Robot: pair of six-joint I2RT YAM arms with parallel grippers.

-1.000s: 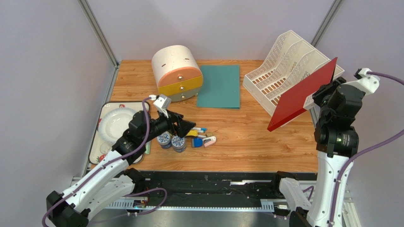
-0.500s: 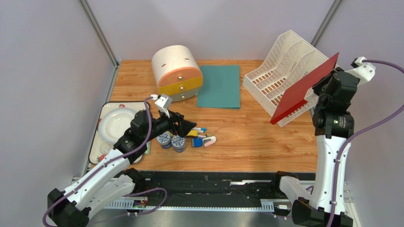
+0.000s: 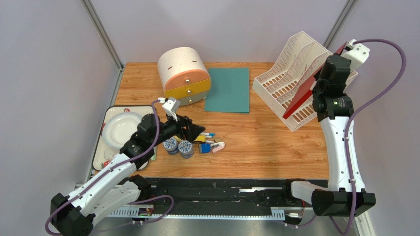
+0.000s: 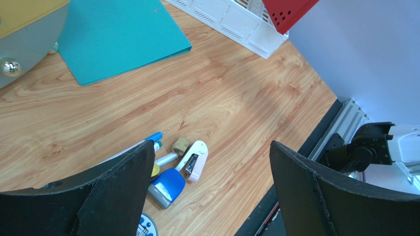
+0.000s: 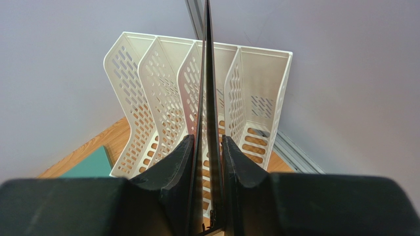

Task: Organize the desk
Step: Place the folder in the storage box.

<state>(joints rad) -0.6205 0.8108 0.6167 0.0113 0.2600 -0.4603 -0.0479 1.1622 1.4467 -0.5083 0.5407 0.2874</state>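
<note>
Over at the far right of the desk (image 3: 256, 142), most of the red folder (image 3: 298, 102) is hidden behind my right arm in the overhead view. Only its lower corner and a sliver near the wrist show. My right wrist camera sees it edge-on as a thin dark line among the dividers of the white file rack (image 5: 246, 98). I cannot tell which slot it is over, or whether it is inside one. My left fingers (image 4: 113, 196) block the lower corners of the left wrist view, so only one round blue-topped container (image 3: 178, 146) barely shows there.

My right arm stands tall from its base, wrist bent toward the rack. My right gripper (image 5: 207, 142) is pinched narrow on the folder's flat faces. My left arm reaches forward, well above the wood. My left gripper (image 3: 193, 131) is spread wide with nothing between the fingers, above a pale pink stapler (image 4: 193, 160), a blue-and-grey block (image 4: 167, 183) and some pens (image 4: 154, 138).

The desk is orange-brown wood-grain edged by metal rails. The rack is perforated plastic with curved dividers. A teal folder (image 3: 227, 90) lies flat beside a round drawer unit (image 3: 183, 73) with orange and yellow fronts. A white plate (image 3: 121, 127) sits on a patterned tray (image 3: 100, 142) at the left edge.
</note>
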